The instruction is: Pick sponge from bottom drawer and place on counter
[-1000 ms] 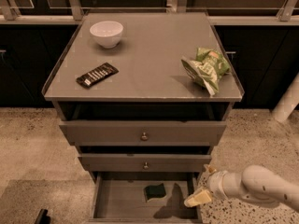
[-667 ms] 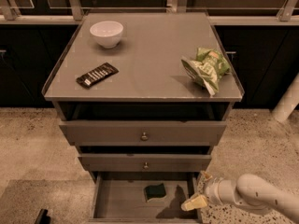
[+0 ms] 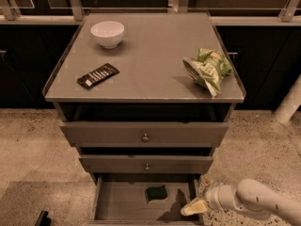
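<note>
The bottom drawer stood pulled out, its floor open to a reach from above, and the sponge lay flat on that floor, green face up, a little right of the middle. It had not been lifted. The gripper was low at the drawer's right front corner, carried on a pale arm that came in from the right. It was near the sponge but apart from it. The jaws appeared to stand apart and held nothing: one pale finger pointed down and left over the drawer's edge, the other sat higher, by the right wall. That spread probably suited a grasp across the sponge's short sides, which would call for a move leftward and down into the drawer. The two upper drawers were shut, so nothing overhung the reach. The table above already bore a white bowl at the back left, a black wrapper at the front left and a green snack bag on the right. The bare middle looked the likeliest spot for setting the sponge down.
</note>
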{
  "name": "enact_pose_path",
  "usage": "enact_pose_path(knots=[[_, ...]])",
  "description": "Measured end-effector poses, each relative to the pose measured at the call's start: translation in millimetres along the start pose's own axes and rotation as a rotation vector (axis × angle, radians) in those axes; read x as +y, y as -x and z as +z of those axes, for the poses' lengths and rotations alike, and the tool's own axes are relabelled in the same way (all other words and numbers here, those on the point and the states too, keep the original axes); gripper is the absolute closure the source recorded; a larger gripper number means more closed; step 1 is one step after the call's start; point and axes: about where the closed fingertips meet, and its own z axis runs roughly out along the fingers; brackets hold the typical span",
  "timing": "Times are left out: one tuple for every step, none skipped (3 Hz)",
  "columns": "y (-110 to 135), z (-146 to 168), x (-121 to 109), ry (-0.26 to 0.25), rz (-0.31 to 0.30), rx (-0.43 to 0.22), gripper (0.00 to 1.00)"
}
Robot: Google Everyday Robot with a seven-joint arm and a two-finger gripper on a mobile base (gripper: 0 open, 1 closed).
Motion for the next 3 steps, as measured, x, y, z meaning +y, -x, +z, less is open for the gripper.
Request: enact_pose_path(knots=[[-26.1,19.1,-8.1,0.034,0.087,-0.031,0.00],[-55.8,79.3,-16.7,0.107,0.150,-0.062,0.00],[-78.3,133.3,-17.1,0.165,0.192,-0.080,0.00]])
